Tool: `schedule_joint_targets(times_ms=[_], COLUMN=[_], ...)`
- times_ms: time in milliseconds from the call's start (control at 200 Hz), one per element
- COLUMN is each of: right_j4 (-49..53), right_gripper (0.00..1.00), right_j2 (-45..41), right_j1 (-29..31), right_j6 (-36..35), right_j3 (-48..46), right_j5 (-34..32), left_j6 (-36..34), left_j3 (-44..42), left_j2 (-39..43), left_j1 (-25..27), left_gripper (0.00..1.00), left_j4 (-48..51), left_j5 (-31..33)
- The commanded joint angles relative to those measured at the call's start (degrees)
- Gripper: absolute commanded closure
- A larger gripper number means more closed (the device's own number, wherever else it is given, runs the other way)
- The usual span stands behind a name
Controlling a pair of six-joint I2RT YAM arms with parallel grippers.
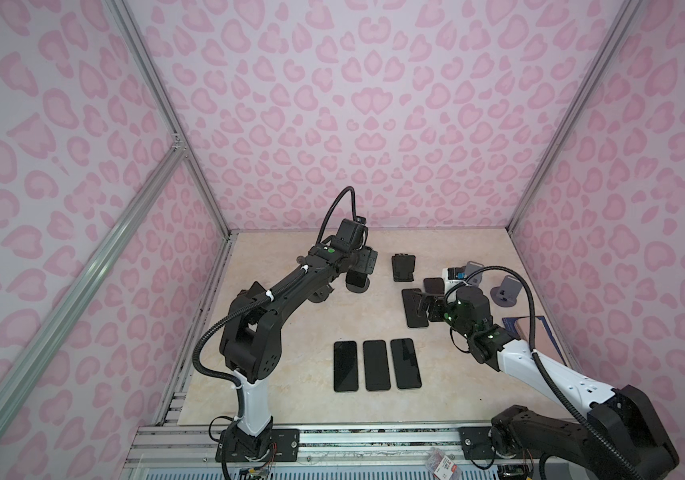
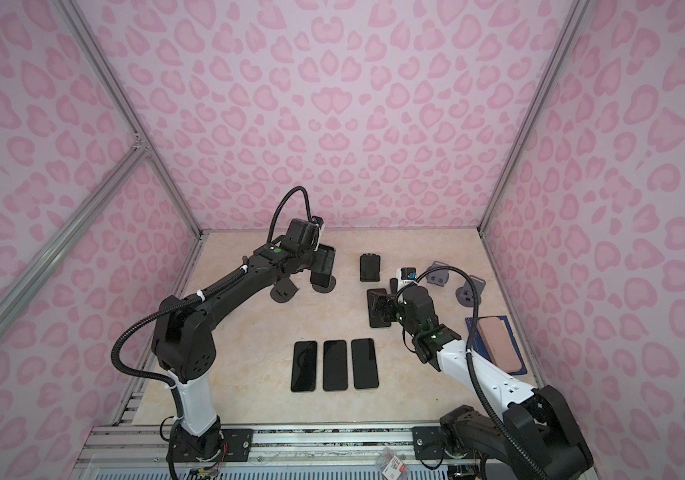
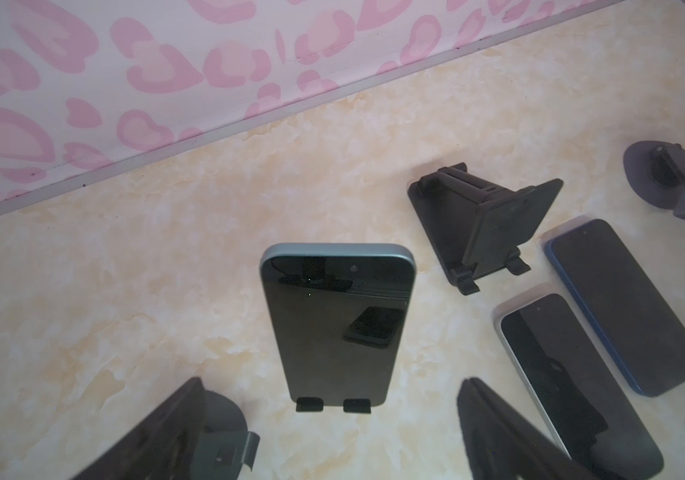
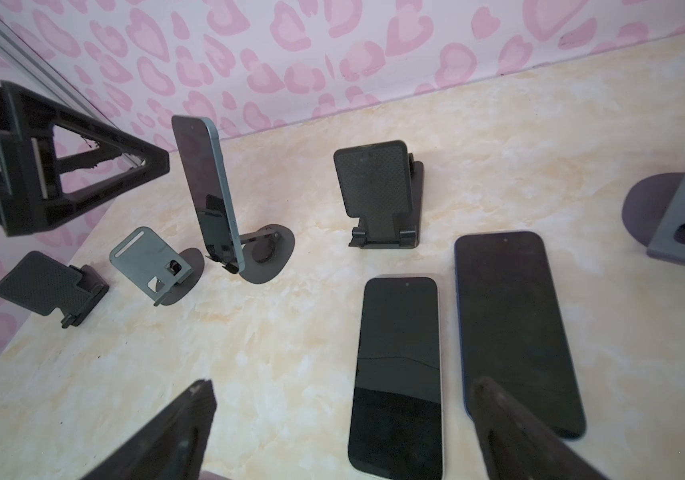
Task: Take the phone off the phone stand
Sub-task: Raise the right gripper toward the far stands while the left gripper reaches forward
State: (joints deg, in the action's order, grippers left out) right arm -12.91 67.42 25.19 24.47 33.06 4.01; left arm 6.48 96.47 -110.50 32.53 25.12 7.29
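Cream marbled tabletop (image 1: 290, 332), pink heart-print walls on three sides. Phone (image 3: 336, 324) stands upright on the phone stand (image 4: 268, 253) toward the back of the table: screen dark, bottom edge seated in two small hooks, round base flat on the surface. Left gripper (image 3: 332, 380) hangs over it, fingers spread wide to either side of the phone, no contact visible. Close by are an empty metal stand (image 4: 149, 266) and a black folding stand (image 4: 378, 191). Further right, a white-rimmed phone (image 4: 399, 374) and a blue-rimmed phone (image 4: 515, 332) lie flat side by side. Right gripper (image 4: 342, 381) hovers over them, fingers likewise wide apart, holding nothing. Row of three phones (image 1: 376, 365) lies flat nearer the front. Grey stand (image 1: 507, 293) sits by the right wall.
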Motion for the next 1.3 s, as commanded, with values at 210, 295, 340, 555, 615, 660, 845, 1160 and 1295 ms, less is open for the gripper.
schedule_joint_targets(times_ms=[210,295,340,555,615,660,845,1160,1295], right_j4=[-4.1,-5.1,-5.1,-6.8,-7.2,-7.3,-7.3,-7.6,-7.7], right_gripper=[0.02,0.02,0.02,0.02,0.02,0.03,0.03,0.05,0.06], right_j2=[1.2,1.2,1.6,3.8,4.0,4.3,4.9,6.3,6.6], right_j1=[4.2,5.3,5.5,6.6,7.1,7.4,8.0,8.1,8.2], right_j6=[-2.6,-3.4,-3.5,-3.6,-3.8,-4.1,-4.5,-4.4,-4.5], right_j3=[-0.3,-0.8,-0.6,-1.0,-1.1,-1.0,-0.9,-0.7,-0.5], right_j5=[-6.2,-7.6,-7.7,-8.8,-9.3,-9.8,-11.2,-11.5,-11.4], left_j6=[-1.8,-0.4,-0.1,0.3,0.2,-0.2,-1.9,-3.9,-5.1], left_j3=[3.0,3.0,3.3,3.9,4.1,4.3,5.0,4.8,4.7], left_j2=[-3.9,-4.5,-5.1,-7.2,-7.5,-7.7,-8.7,-8.9,-9.1], left_j1=[-0.6,-1.0,-1.2,-1.5,-1.6,-1.6,-2.0,-3.1,-3.4], left_gripper=[0.02,0.02,0.02,0.02,0.02,0.02,0.04,0.12,0.13], left_j4=[0.7,-0.1,-0.4,-1.2,-1.5,-1.7,-2.2,-3.7,-3.9], left_j5=[-1.6,-1.2,-1.7,-2.2,-2.2,-2.0,-2.1,-5.4,-5.9])
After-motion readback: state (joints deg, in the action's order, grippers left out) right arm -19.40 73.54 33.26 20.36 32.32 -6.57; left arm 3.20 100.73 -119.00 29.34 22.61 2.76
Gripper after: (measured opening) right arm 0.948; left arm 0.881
